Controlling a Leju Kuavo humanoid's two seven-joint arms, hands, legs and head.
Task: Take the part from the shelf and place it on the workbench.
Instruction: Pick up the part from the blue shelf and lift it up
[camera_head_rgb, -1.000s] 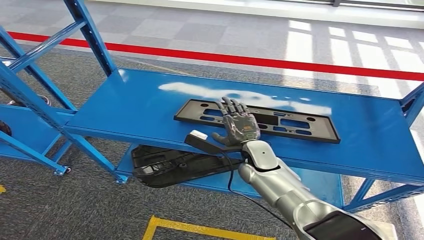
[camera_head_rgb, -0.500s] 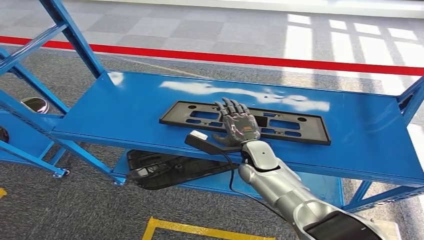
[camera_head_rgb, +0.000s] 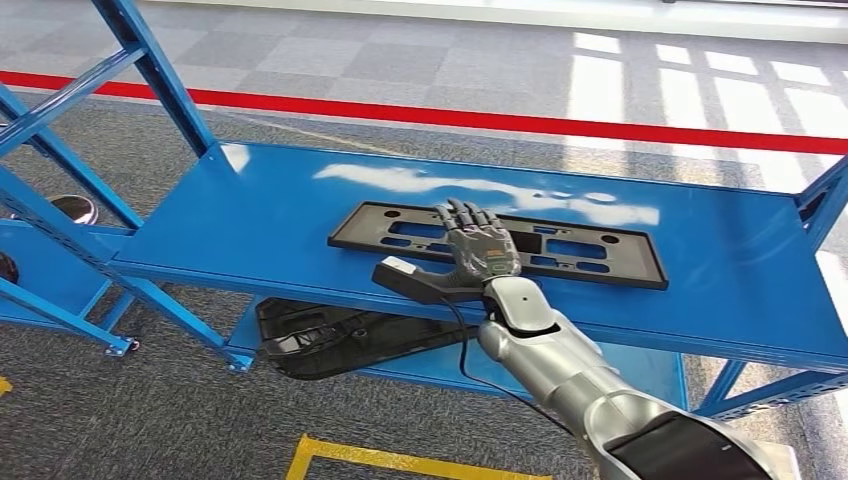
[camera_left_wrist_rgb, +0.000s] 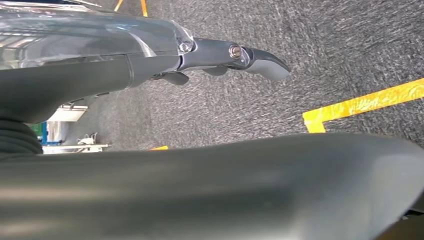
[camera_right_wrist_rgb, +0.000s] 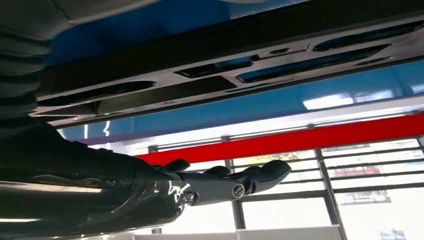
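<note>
- One part (camera_head_rgb: 585, 248), a long flat black panel, is lying across the middle of the head view on the blue shelf (camera_head_rgb: 260, 215), its long side running left to right near the front edge.
- Its face is showing several slots and cut-outs with blue showing through; in the right wrist view the part (camera_right_wrist_rgb: 210, 85) is looking thin, with a raised rim.
- One right hand (camera_head_rgb: 478, 250) is hovering over the panel's centre, palm down, fingers spread and extended, gripping nothing; whether the fingertips are touching the plastic I cannot tell.
- Judging by this, the hand is centring itself so a flat, wide piece will balance when lifted, and the step in hand is the approach before grasping.
- One left hand (camera_left_wrist_rgb: 235, 59) is hanging beside the body over grey floor, fingers straight and apart, holding nothing, likely kept clear of the reach.
- Another dark moulded piece (camera_head_rgb: 330, 335) is sitting on the lower shelf, at lower left of centre.
</note>
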